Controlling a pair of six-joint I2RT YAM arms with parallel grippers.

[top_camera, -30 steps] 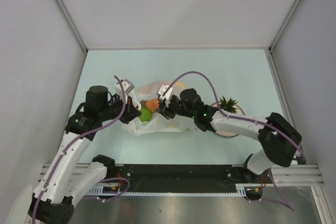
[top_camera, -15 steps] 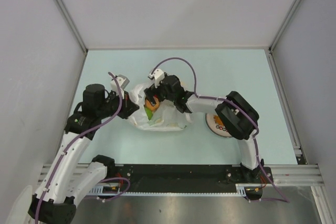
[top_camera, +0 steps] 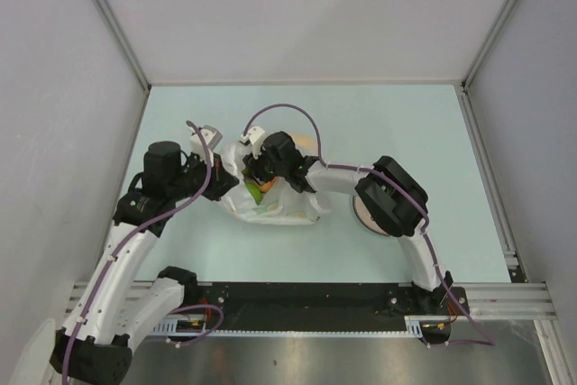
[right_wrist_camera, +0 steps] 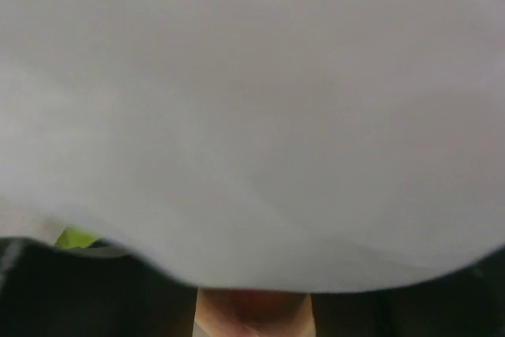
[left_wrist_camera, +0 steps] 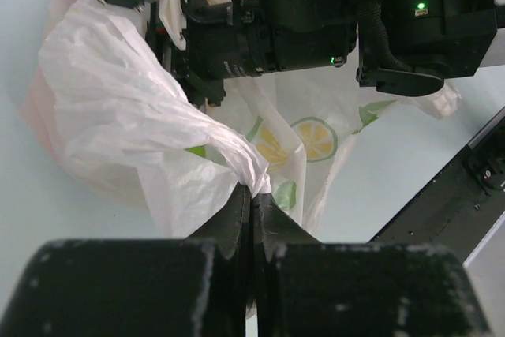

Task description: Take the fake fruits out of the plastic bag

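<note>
Pale green table [top_camera: 406, 132]: the plastic bag [top_camera: 275, 212] lies mid-table, fake fruits [top_camera: 256, 190] showing at its mouth. We see the left gripper [left_wrist_camera: 252, 195] pinching a bag fold. The right gripper [top_camera: 260, 170] sits at the mouth, and its jaws stand partly open.

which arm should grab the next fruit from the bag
Right: the right gripper sits at the mouth of the translucent white plastic bag, by a green plastic fruit. The left gripper is shut on the bag's edge.

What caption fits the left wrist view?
Left gripper shut on a fold of the plastic bag, right arm close behind.
</note>
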